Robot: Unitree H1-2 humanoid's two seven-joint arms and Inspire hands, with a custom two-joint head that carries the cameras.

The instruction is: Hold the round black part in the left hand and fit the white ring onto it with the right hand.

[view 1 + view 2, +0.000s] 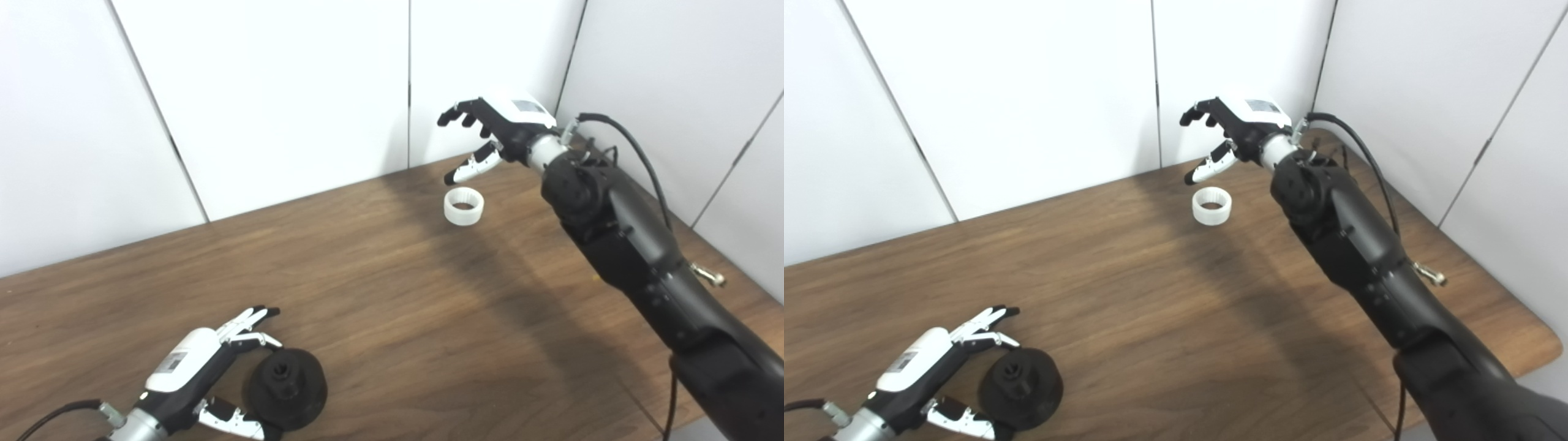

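Observation:
The round black part [286,387] lies flat on the wooden table [392,294] at the front left. My left hand [202,373] is closed on it from its left side, a finger against its far edge and the thumb against its near edge. The white ring [463,206] lies on the table at the back right, also in the right eye view [1211,206]. My right hand [490,138] is open and empty, held in the air just above and behind the ring, fingers spread and thumb pointing down toward it.
White wall panels [275,92] stand close behind the table and along its right side. The table's right front corner [1543,343] is rounded. A cable [637,153] loops off my right forearm.

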